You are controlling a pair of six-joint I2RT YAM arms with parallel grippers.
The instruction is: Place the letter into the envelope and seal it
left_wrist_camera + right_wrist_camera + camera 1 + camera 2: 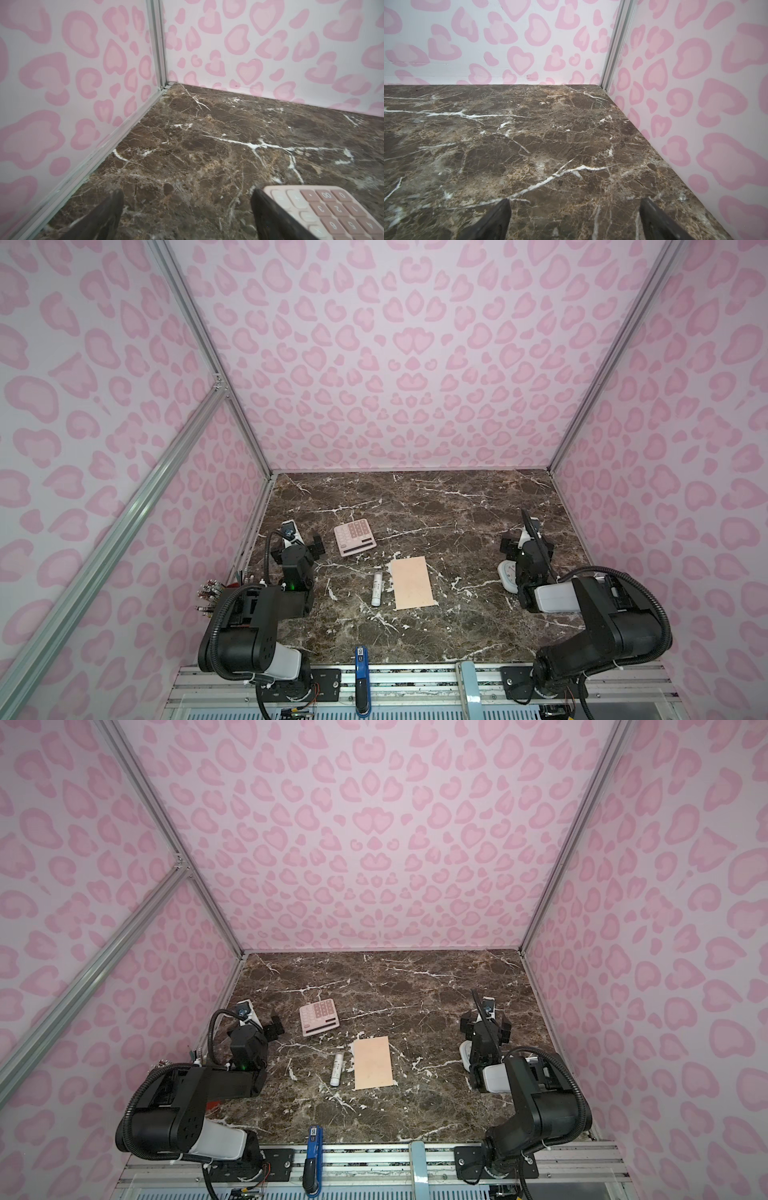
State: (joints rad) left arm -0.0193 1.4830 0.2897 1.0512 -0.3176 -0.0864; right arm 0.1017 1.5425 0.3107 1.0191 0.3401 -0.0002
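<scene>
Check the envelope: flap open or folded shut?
Folded shut, apparently: the envelope lies flat as a plain peach rectangle, no flap sticking out in both top views. Whether it is glued, cannot tell.

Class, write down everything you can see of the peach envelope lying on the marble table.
The envelope is a plain peach-tan paper rectangle, lying flat near the middle of the marble table, slightly skewed. No open flap shows in either top view. A white tube lies beside it, apart; nothing rests on it.
</scene>
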